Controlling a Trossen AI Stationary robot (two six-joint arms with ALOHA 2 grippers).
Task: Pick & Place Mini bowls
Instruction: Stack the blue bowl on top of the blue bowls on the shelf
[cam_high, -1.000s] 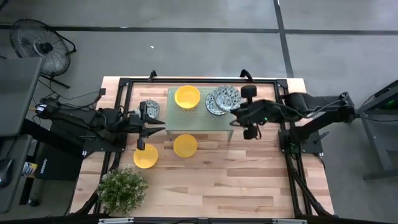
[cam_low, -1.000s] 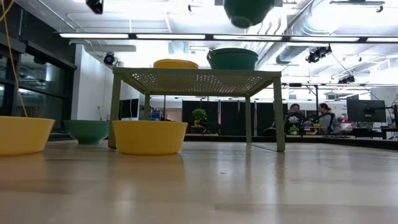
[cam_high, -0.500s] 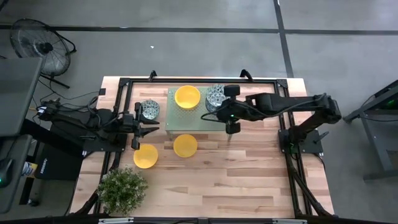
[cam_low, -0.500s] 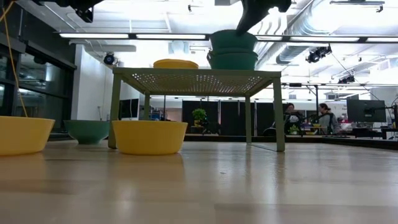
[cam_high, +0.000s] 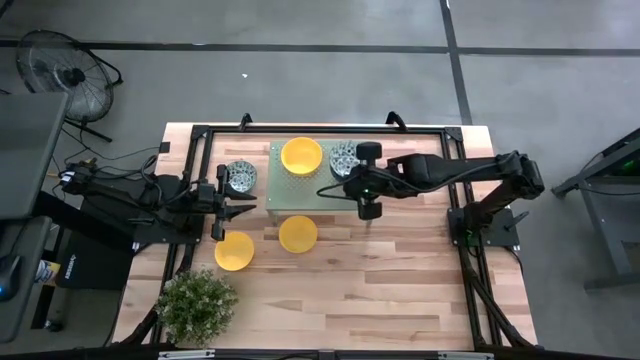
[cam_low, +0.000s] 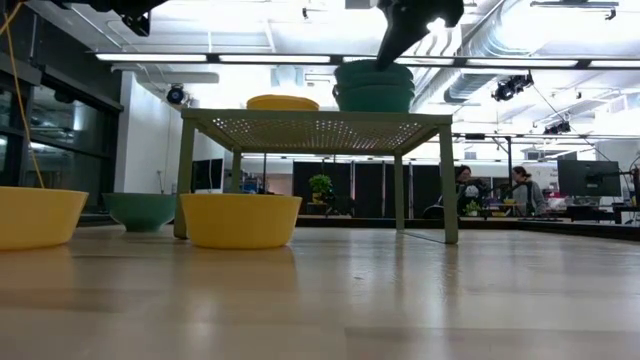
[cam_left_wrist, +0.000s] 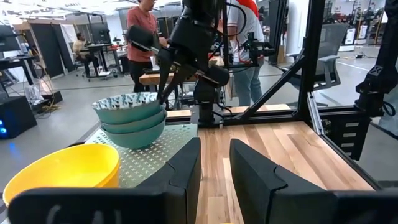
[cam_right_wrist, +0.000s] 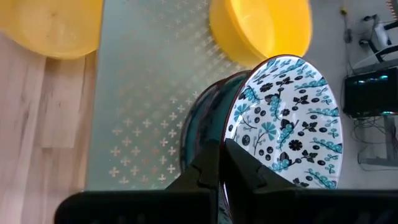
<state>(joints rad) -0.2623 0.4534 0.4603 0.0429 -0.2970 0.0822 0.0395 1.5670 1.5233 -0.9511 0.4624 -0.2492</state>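
three patterned bowls (cam_left_wrist: 129, 118) sit nested in a stack on the pale green perforated stand (cam_high: 318, 192), beside a yellow bowl (cam_high: 301, 156) at the stand's far left corner. the right pincer (cam_high: 352, 172) is over that stack, its fingers (cam_right_wrist: 211, 163) pressed together on the rim of the top patterned bowl (cam_right_wrist: 287, 121). two more yellow bowls rest on the wooden tabletop (cam_high: 380, 290) in front of the stand, one (cam_high: 297, 233) just beside its edge, another (cam_high: 233, 251) further left. a single patterned bowl (cam_high: 239, 177) sits on the tabletop left of the stand. the left pincer (cam_high: 238, 201) hovers between that bowl and the yellow ones, fingers (cam_left_wrist: 184, 168) slightly apart, holding nothing. a potted plant (cam_high: 197, 303) stands at the near left corner.
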